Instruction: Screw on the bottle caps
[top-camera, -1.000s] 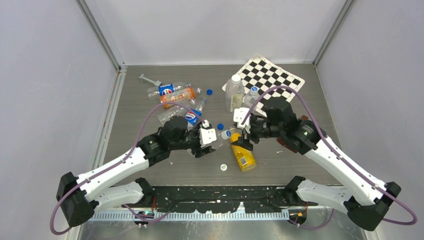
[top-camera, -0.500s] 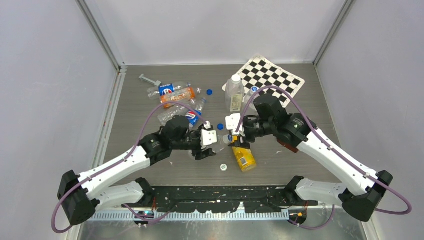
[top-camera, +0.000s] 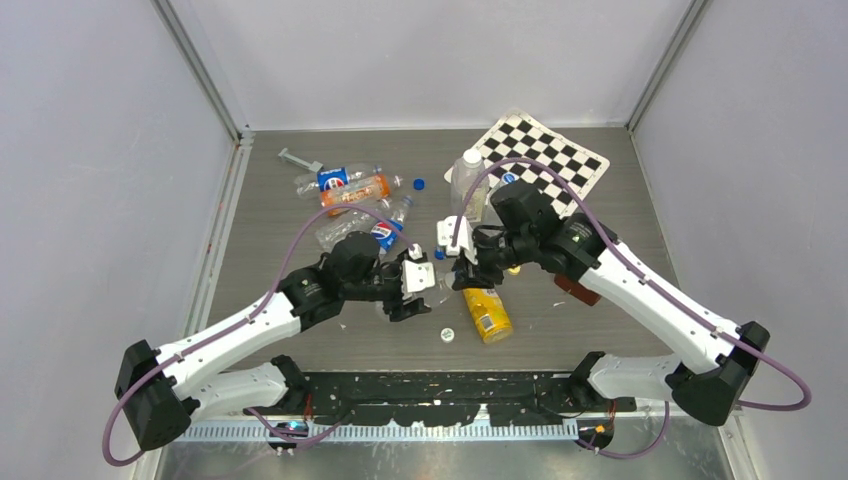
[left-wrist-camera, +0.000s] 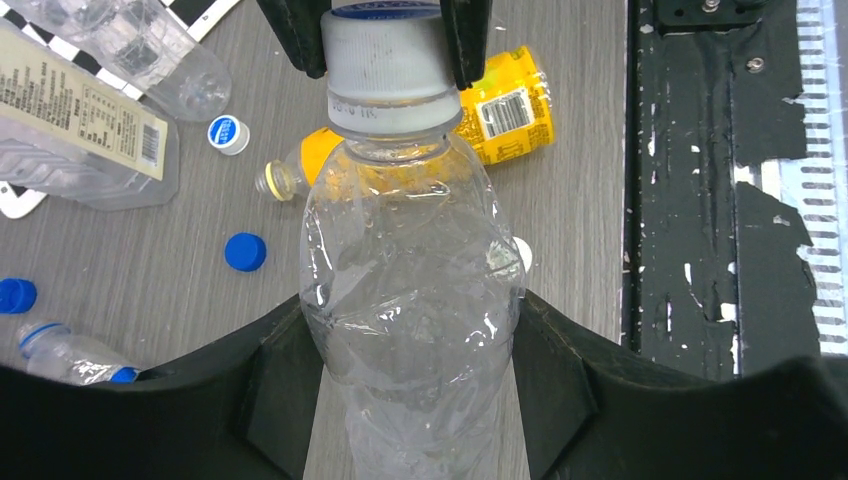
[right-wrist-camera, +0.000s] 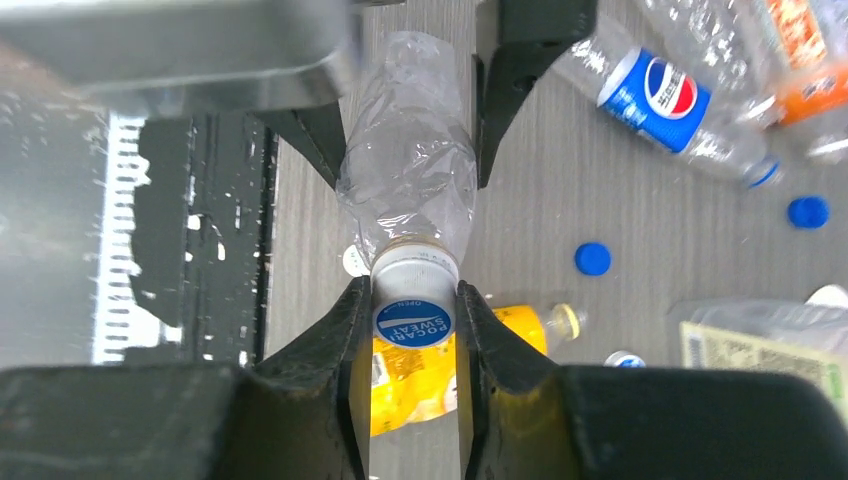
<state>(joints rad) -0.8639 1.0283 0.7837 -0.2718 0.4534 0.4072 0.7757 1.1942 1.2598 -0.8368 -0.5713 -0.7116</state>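
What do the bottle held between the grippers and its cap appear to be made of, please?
The clear bottle looks like thin, glossy transparent plastic, given its dents, creases and highlights. The white cap seems opaque, matte plastic, faintly ribbed on its side, with a blue printed top.

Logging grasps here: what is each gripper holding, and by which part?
Left gripper: the clear bottle, by its body. Right gripper: the cap on that bottle's neck, by its sides.

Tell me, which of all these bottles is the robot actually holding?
The slim clear unlabelled bottle at the centre: the left fingers clamp its body and the right fingers pinch its cap. The rest lie or stand loose on the table.
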